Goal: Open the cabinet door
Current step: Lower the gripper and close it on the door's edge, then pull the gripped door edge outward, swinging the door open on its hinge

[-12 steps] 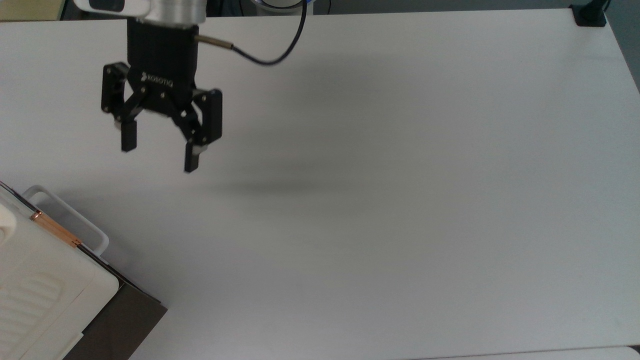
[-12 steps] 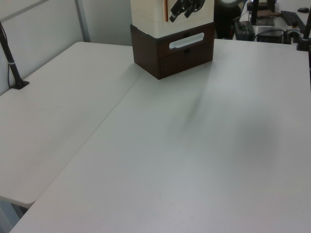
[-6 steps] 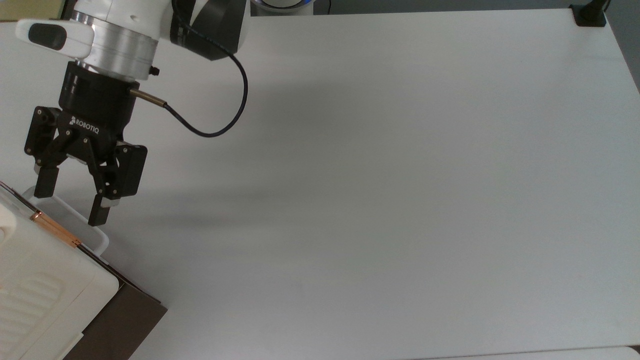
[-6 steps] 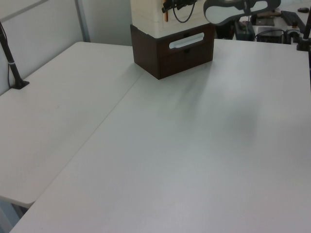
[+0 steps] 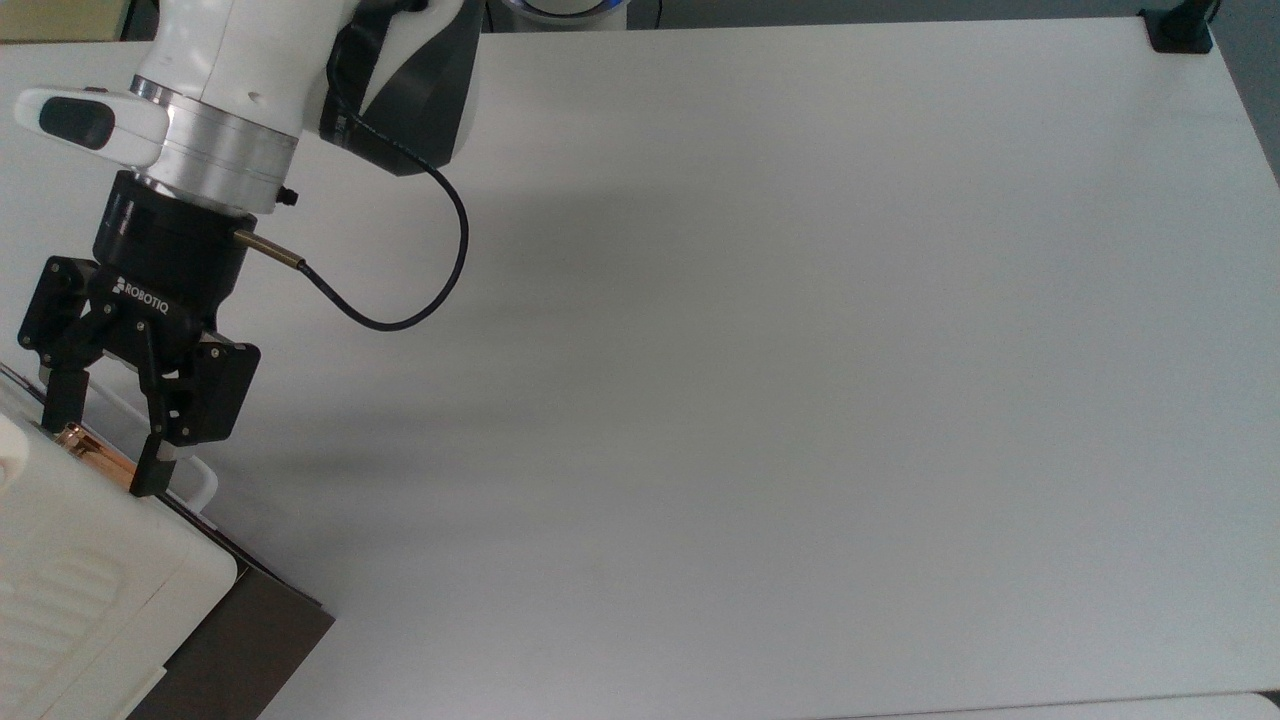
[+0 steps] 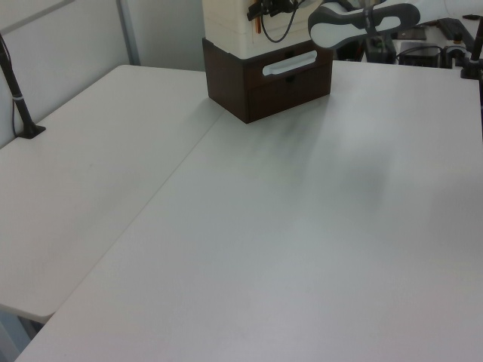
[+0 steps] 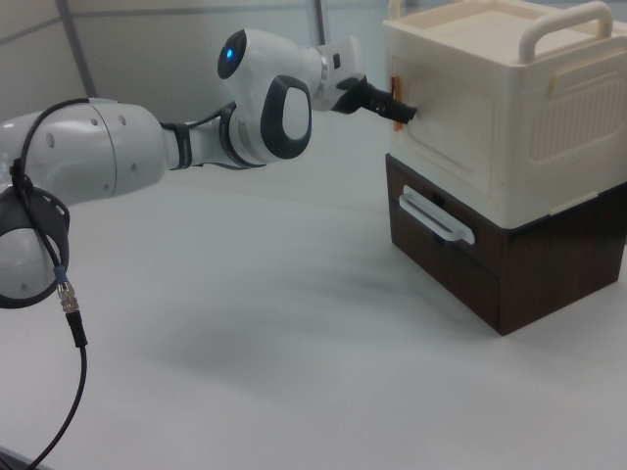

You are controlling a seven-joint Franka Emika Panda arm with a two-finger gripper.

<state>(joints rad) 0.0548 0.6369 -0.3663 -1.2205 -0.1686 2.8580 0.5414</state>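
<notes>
Top view puts the gripper (image 5: 100, 455) at the far left, black fingers spread apart, one fingertip (image 5: 60, 408) on each side of the copper-coloured bar handle (image 5: 92, 452) — the handle lies in the gap between them, and whether either pad touches it cannot be told. The handle sits along the edge of the cabinet door (image 7: 443, 116), a flat cream panel that lies flush with the front of the cabinet (image 7: 509, 103), so the door is shut. In the right view the gripper (image 7: 400, 110) reaches in slanting downward from the right view's left and meets the door at its left edge, where the copper shows.

The cabinet is a cream-white box with rounded corners, ribbed grooves on its side (image 5: 60, 590) and a rounded carrying handle (image 7: 563, 22) on top. It stands on a dark brown base (image 7: 509, 259) — a low unit with a white loop pull (image 7: 435, 217) on its front. In the left view the stack (image 6: 268, 72) stands at the far edge of the white table (image 6: 249, 241).

A black cable (image 5: 400, 300) loops from the gripper's wrist back up the white arm (image 7: 147, 147).
</notes>
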